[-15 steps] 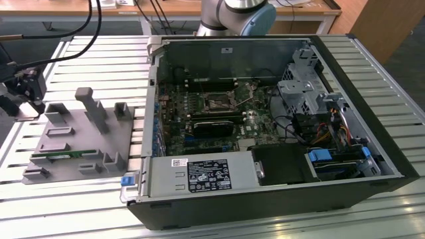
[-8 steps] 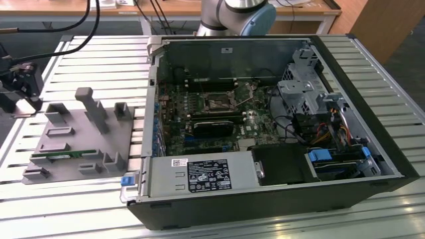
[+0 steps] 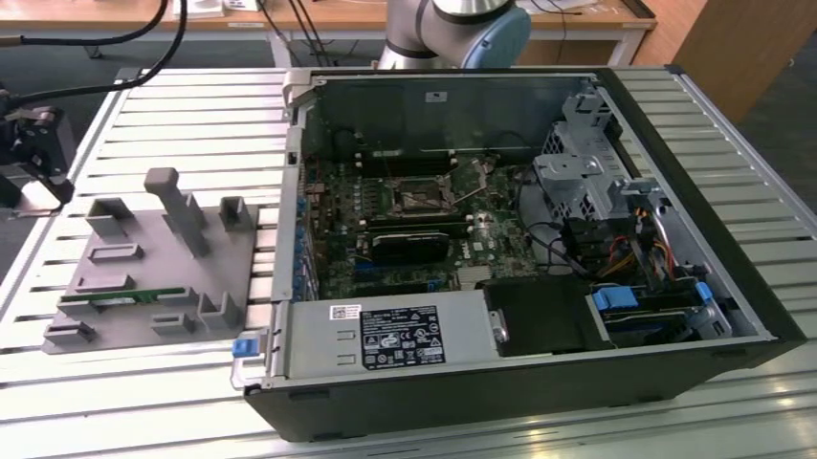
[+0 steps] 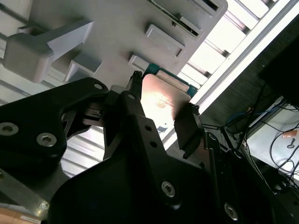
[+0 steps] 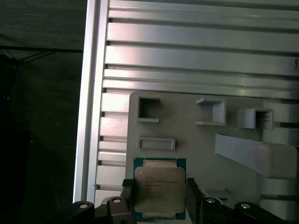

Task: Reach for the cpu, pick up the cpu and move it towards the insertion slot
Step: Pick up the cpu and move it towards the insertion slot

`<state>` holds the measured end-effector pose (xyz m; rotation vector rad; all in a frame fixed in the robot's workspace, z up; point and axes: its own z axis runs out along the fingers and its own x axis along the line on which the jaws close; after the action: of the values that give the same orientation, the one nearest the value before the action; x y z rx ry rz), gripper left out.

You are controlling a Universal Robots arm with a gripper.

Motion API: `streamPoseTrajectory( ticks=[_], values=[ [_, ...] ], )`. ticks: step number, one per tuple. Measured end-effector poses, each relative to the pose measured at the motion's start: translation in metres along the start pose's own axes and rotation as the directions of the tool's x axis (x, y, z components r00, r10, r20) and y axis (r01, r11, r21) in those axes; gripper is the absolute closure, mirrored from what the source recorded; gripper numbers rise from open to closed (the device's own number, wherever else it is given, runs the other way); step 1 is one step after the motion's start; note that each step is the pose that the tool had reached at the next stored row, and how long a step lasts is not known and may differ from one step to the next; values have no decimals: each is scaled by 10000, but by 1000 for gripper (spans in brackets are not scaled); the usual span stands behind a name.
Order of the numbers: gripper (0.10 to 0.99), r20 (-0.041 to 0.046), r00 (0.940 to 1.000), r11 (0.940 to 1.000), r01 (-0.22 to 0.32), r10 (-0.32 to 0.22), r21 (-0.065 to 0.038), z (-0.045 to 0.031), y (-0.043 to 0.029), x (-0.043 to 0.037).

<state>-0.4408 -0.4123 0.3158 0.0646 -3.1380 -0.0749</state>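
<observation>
At the exterior view's left edge of the slatted metal table (image 3: 166,105), the claw (image 3: 36,167) hangs above the slats, just beside a grey plastic holder plate (image 3: 141,277). In the first wrist view its black fingers (image 5: 127,196) press on two opposite sides of the chip (image 5: 159,189), so the claw is gripping it. The chip is held flat, silver top up with a green rim, over the plate's border close to the table's edge rail. The second wrist view shows the same grip from below, with the chip raised clear of the plate. A green memory stick (image 3: 121,297) lies in a slot near the plate's front edge. Toward the exterior view's right, an open computer case (image 3: 511,392) lies on its side, just beside the plate. The socket (image 3: 419,198), a square metal frame with a dark centre, sits on the board inside the case, well apart from the chip. The arm's base (image 3: 453,29) stands behind the case.
</observation>
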Motion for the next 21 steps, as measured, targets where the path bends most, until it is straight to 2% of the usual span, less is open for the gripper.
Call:
streamPoseTrajectory(
  ticks=[13,21],
  values=[
    [557,2,10000,10000,0,0,-1,-279,15,0],
    [557,1,10000,10000,1,-1,0,-497,25,0]
  ],
)
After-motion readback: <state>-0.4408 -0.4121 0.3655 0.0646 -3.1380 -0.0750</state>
